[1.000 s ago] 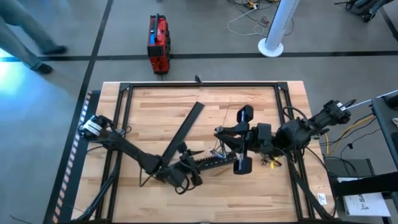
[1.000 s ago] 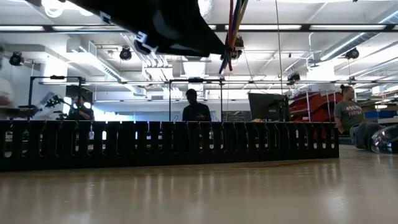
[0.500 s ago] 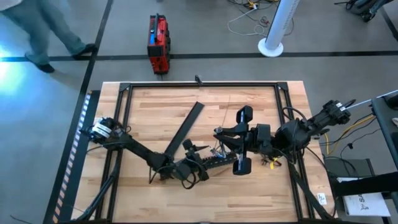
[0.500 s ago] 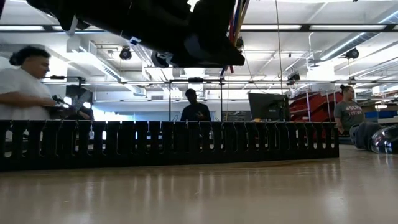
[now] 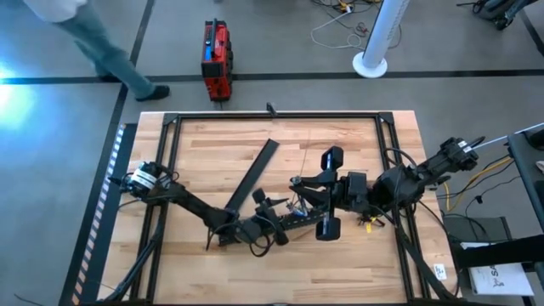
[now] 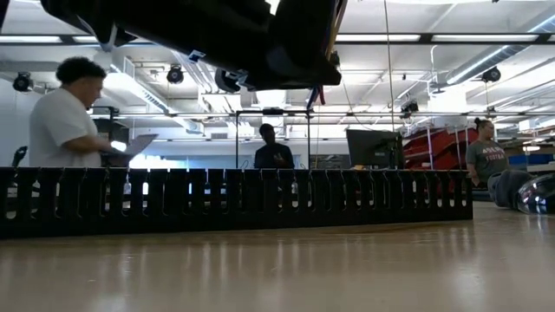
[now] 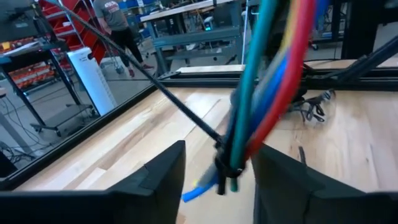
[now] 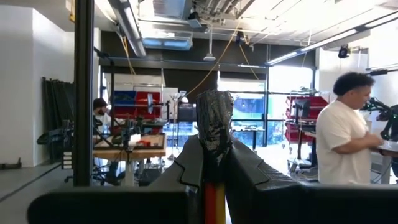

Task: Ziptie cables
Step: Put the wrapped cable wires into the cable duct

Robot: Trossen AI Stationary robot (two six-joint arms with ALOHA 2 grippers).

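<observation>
The cables (image 7: 273, 81) hang upright over the middle of the worktop (image 5: 204, 161), top end clamped in the right pincer (image 8: 214, 158). The left pincer (image 7: 217, 177) is level with their lower end, fingers (image 7: 155, 174) apart on either side, not yet gripping. I reckon the left arm is nearer to cinch them.

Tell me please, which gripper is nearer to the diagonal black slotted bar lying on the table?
Left. The left gripper is just beside the lower end of the diagonal bar, with the cables between its fingers. The right gripper, shut on the cables, sits farther toward the right side.
</observation>
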